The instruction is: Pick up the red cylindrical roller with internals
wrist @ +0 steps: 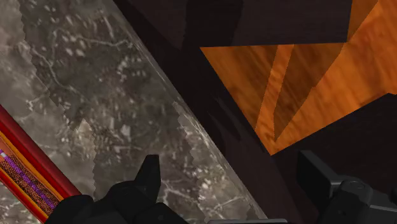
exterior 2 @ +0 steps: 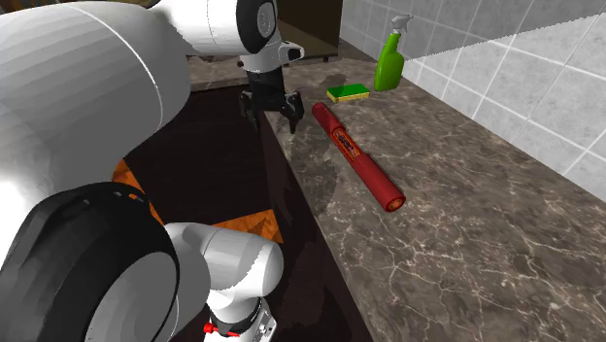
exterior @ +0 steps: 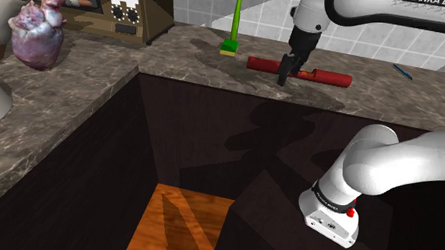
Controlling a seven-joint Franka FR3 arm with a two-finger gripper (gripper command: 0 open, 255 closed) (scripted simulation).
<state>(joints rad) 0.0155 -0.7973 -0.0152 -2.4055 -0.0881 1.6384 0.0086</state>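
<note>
**Item:** red cylindrical roller (exterior 2: 356, 155) — a long, slim rod, glossy red, with an orange-and-purple striped band along its side.

**Handling (judged):** It looked stiff, fairly light and not fragile. The smooth round body seemed likely to roll or slip under a loose pinch. The best hold appeared to be across the middle of its length, near the balance point, with the fingers square to the axis.

**Location:** It lay flat on the mottled stone countertop (exterior 2: 466, 243), just beside the gripper (exterior 2: 272, 119). It was beyond one finger, outside the gap and untouched.

**Gripper:** The fingers stood wide apart with nothing between them. They pointed down over the counter's edge — one finger above stone, the other above the dark cabinet front and orange wood floor (wrist: 318, 83).
</note>
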